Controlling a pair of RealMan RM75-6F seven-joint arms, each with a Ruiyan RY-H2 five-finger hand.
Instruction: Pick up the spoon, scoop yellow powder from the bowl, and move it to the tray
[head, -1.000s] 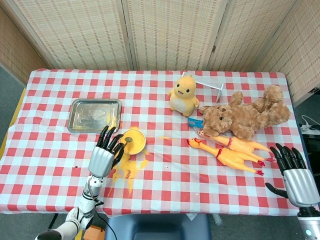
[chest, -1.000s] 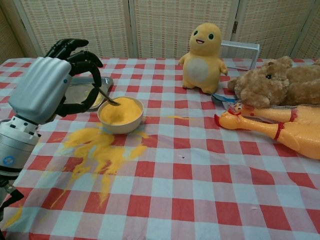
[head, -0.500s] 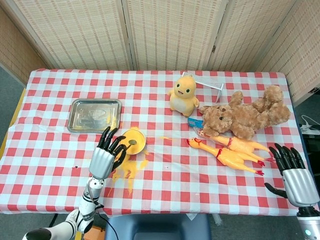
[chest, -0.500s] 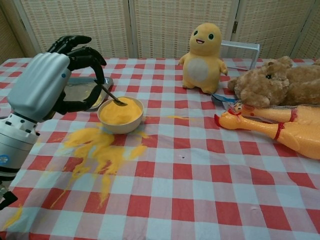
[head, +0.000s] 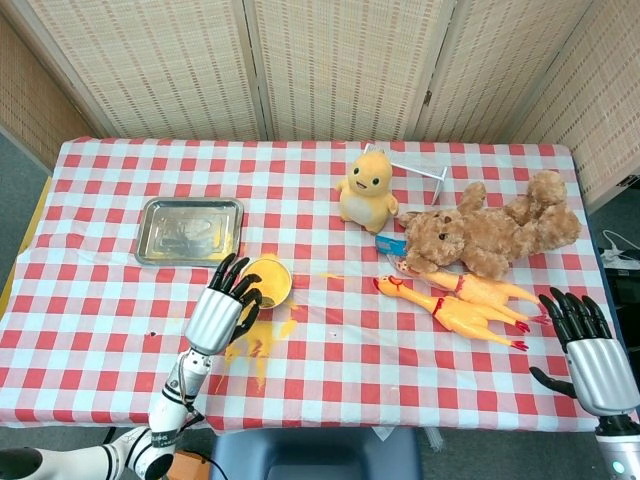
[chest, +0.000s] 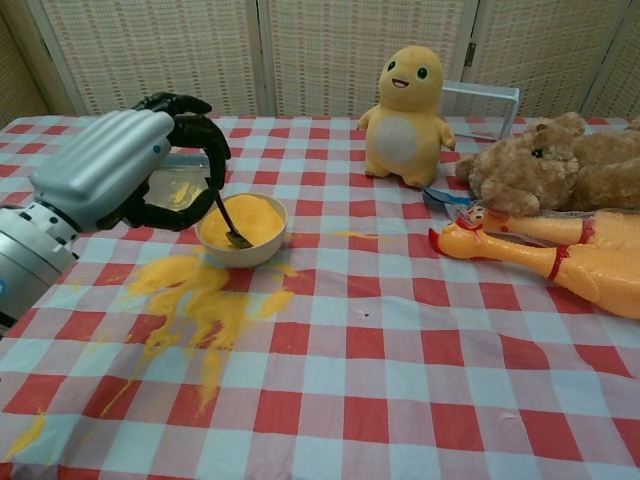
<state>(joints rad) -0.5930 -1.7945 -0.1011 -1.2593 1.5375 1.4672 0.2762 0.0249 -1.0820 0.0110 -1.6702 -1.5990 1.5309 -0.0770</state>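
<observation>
A spoon (chest: 228, 222) is pinched in the fingers (chest: 205, 135) of the left hand (chest: 120, 170), its handle held steeply and its tip dipped into the yellow powder (chest: 252, 215) in the bowl (chest: 242, 247). The other fingers are held clear of the handle. The bowl is set toward the left part of the counter (chest: 400, 330), just in front of the metal tray (head: 190, 229), in which a little yellow powder is seen. Spilled powder (chest: 200, 300) is spread over the checked cloth between the bowl and the counter's front edge. The right hand (head: 590, 350) is held at the counter's front right corner (seen only in the head view), fingers spread and nothing gripped. A yellow plush toy (chest: 405, 105), a teddy bear (chest: 540, 165) and rubber chickens (chest: 545, 255) are laid across the right half.
</observation>
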